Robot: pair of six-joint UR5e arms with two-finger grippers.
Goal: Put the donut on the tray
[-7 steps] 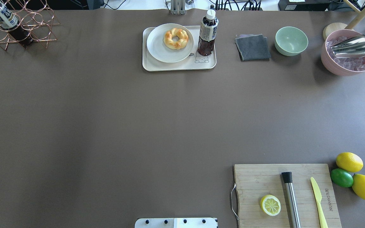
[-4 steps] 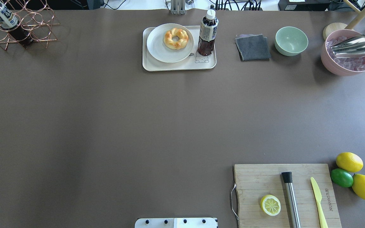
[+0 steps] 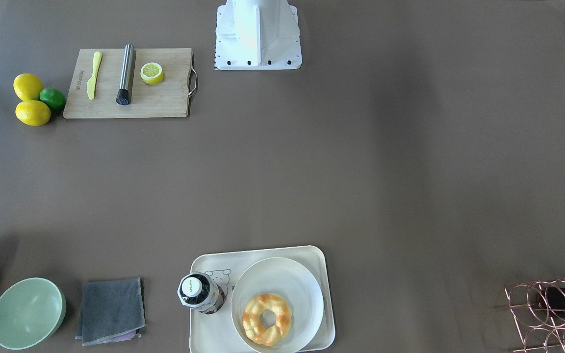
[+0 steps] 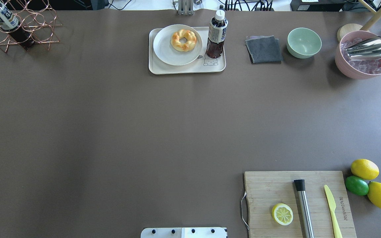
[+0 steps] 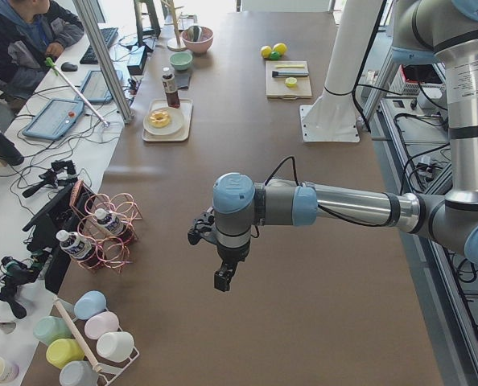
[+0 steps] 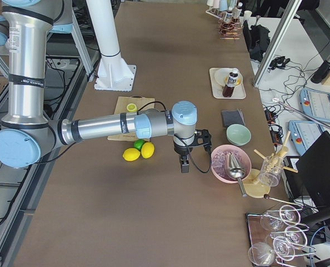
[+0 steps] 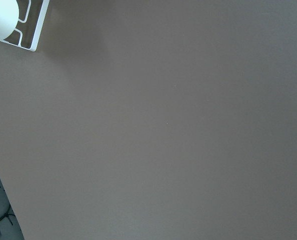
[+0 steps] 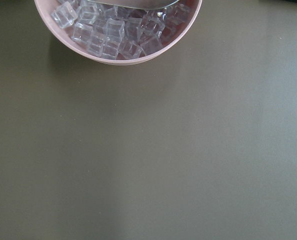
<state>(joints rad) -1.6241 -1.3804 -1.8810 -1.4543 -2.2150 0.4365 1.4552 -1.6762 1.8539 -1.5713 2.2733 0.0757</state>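
Left gripper (image 5: 223,277) and right gripper (image 6: 183,165) hang over the bare table (image 4: 111,132), well apart from the tray (image 4: 177,68); can't tell if jaws are apart or together. Tray carries a plate (image 4: 164,49), and the donut (image 4: 184,40) lies on that plate. Task looks done, nothing left.

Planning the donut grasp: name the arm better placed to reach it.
Left, probably: the bottle stands on the tray beside the donut, on the right arm's side; the left claw has an open path.
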